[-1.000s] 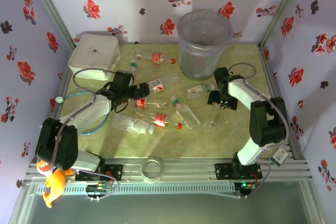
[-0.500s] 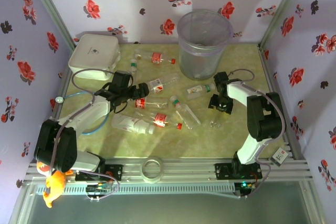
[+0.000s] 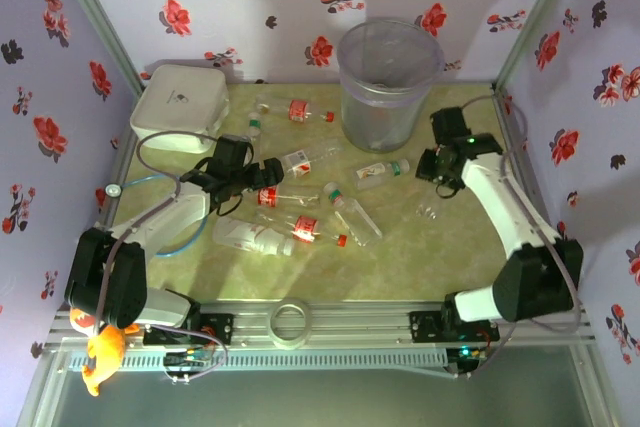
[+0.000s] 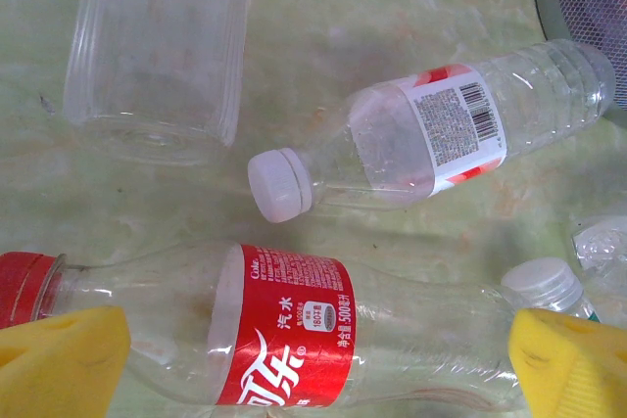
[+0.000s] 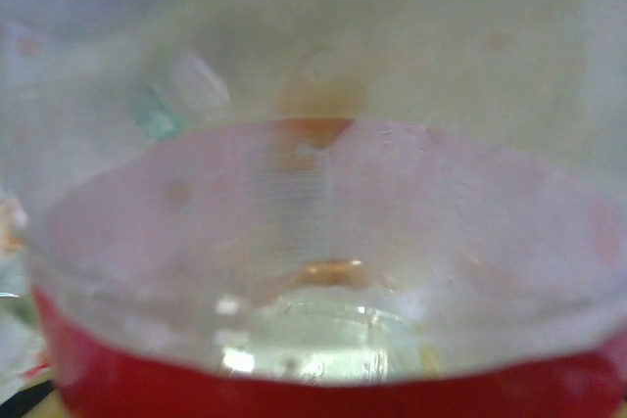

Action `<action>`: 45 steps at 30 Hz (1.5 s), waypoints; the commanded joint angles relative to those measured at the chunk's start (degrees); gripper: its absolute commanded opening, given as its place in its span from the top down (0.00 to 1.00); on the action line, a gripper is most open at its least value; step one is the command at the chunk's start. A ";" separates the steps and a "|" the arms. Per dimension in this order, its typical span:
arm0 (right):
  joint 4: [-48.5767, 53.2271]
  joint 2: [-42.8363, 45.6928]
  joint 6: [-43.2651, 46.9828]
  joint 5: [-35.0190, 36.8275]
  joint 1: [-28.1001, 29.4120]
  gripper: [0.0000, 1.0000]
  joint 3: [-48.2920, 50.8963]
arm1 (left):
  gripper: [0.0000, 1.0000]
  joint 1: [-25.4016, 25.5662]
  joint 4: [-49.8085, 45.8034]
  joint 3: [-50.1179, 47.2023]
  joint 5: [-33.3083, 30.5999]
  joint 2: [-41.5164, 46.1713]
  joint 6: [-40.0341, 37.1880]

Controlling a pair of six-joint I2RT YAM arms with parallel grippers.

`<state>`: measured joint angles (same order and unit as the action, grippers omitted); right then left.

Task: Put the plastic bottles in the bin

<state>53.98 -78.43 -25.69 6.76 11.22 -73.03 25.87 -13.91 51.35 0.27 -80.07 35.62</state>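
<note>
Far left there's a white box with a tiny logo I can't read. Next over, the left gripper is up above the table with its jaws spread wide, not gripping anything. In the wrist view its yellow pads sit at either end of a Coke bottle that's lying flat, red cap on the left. The red label has white Chinese script cut off at the bottom, plus "汽水" and what looks like "500毫升" in small print.

Just past it lies the barcode bottle. It has a white cap and a white label with a red edge, and the fine print is way too small to read. A big bottle, clear and ribbed, lies beside that.

The rest of the bottles are scattered on their sides mid-table. One with a red label is at the far side, another is nearer, and a green-cap bottle lies just in front of the bin. The bin stands upright at the far edge, right of centre.

On the right, the right gripper is beside the bin, clamped on a held bottle. It's clear plastic with a red band, pressed right up to the camera. It's too blurry to read any label, and the fingers are hidden behind it.
</note>
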 commanded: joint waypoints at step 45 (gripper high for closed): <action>-8.02 -59.88 3.92 -13.43 -0.55 0.57 -75.30 | 0.00 -0.53 1.92 -3.66 1.61 5.08 3.09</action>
<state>47.00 -137.10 -22.09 -5.56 10.74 -148.42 25.71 -13.23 47.92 1.58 -74.91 37.67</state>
